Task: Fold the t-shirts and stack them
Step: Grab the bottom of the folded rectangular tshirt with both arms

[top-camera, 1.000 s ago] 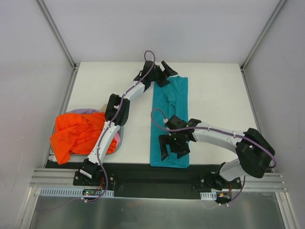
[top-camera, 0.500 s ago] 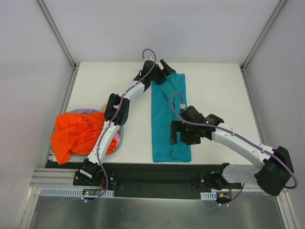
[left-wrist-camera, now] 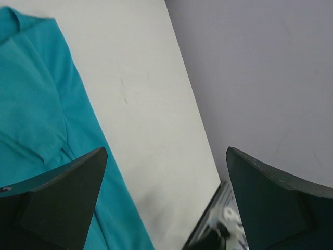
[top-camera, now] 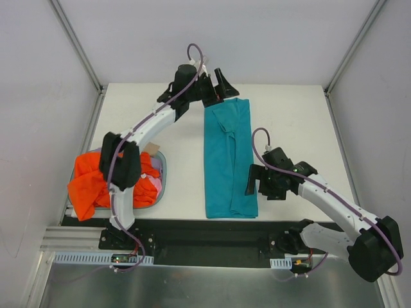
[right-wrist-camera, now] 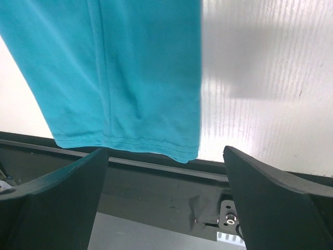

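The left arm's upper link crosses the bright orange t-shirt (top-camera: 88,183) heaped in the grey basket (top-camera: 164,174) at the worktop's (top-camera: 292,122) near-left corner, hiding its middle. Only a sliver of the pale lavender-pink t-shirt (top-camera: 156,185) shows beneath it, and the small tan card (top-camera: 151,148) peeks out beside the arm. The teal t-shirt (top-camera: 228,160) lies folded in a long strip down the centre of the worktop, collar end far, hem at the near edge. Each wrist view cuts it off, showing one end only. The left pincer (left-wrist-camera: 164,152) hangs spread wide and empty above the far collar end. The right pincer (right-wrist-camera: 165,150), equally wide and empty, sits just off the strip's right edge near the hem. A second ago the right pincer was down over the near part of the teal strip, and it has since drawn away to the right. The left pincer has lifted off the collar, its elbow swinging left over the basket, and the strip's far end now lies narrower.
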